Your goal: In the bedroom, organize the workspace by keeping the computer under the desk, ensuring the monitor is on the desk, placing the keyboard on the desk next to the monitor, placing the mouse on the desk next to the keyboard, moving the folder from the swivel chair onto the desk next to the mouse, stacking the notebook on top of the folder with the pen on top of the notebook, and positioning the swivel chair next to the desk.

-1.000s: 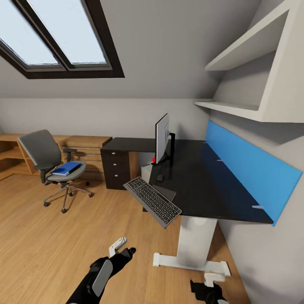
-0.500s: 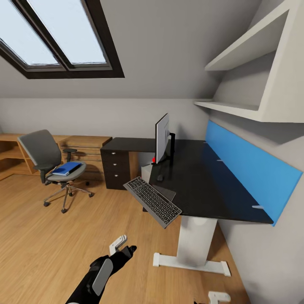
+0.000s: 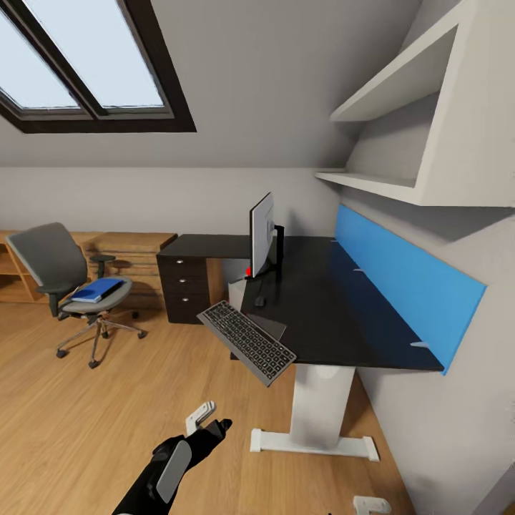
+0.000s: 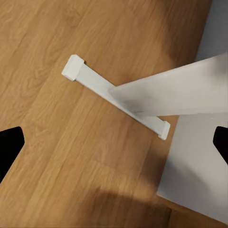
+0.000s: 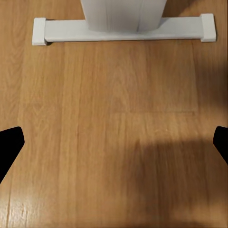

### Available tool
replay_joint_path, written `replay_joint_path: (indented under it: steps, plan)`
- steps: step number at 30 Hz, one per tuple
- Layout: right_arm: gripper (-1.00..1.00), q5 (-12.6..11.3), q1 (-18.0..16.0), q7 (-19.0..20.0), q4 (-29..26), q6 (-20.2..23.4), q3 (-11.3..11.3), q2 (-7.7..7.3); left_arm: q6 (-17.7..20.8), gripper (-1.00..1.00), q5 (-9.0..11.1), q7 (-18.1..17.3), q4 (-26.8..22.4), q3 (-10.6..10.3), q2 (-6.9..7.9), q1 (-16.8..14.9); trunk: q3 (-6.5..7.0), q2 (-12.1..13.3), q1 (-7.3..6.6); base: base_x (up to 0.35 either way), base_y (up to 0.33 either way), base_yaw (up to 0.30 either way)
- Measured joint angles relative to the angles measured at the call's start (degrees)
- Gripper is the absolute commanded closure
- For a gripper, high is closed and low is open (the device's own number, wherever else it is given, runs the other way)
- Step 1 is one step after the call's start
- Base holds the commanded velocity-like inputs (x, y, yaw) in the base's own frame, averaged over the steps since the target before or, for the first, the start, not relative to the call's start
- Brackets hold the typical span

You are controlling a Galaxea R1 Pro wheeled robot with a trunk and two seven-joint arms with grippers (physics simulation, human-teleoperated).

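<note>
Keyboard [image 3: 247, 342] overhanging desk [image 3: 336, 315] front-left edge; folder [image 3: 96, 290] lying on swivel chair [image 3: 68, 286] seat; my left gripper [image 4: 114, 142] and right gripper [image 5: 114, 142] hanging spread wide, empty.

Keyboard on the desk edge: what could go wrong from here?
1. The keyboard sits tilted, hanging well past the desk front edge; a nudge from the arm or base could likely tip it onto the floor.
2. The mouse lies close behind it; sliding the keyboard inward may push it.
3. The folder is across the room on the swivel chair, which might roll on contact.
</note>
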Motion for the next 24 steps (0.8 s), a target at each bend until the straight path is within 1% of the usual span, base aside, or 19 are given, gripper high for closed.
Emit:
replay_joint_path:
  steps: [16,18,19,20,24]
  plan:
    - [-1.0,0.05,-0.01,-0.06,0.04,0.0,0.05,0.05,-0.01,-1.0,0.01,-1.02,0.48,0.02,0.14,0.01,0.09,0.0,0.0,0.0,0.0,-0.021]
    - [-1.0,0.07,0.02,-0.03,0.03,0.0,0.05,0.05,-0.01,-1.0,0.01,-1.11,0.49,0.03,0.16,0.01,0.09,0.0,0.0,0.103,-0.056,-0.001]
    - [-1.0,1.04,0.01,0.02,0.09,-0.02,0.08,-0.01,-0.12,-1.0,0.2,-3.39,1.39,-0.14,0.19,0.02,0.09,-0.01,-0.02,0.176,-0.098,0.0]
    - [-1.0,1.54,0.0,0.01,0.1,-0.02,0.06,-0.02,-0.14,-1.0,0.25,-4.27,2.08,-0.19,0.19,0.02,0.09,0.01,-0.01,0.147,-0.078,0.0]
    - [-1.0,2.27,-0.01,-0.02,0.1,-0.02,0.07,-0.03,-0.1,-1.0,0.27,-5.59,3.05,-0.29,0.2,0.02,0.09,0.0,-0.01,0.075,-0.04,0.0]
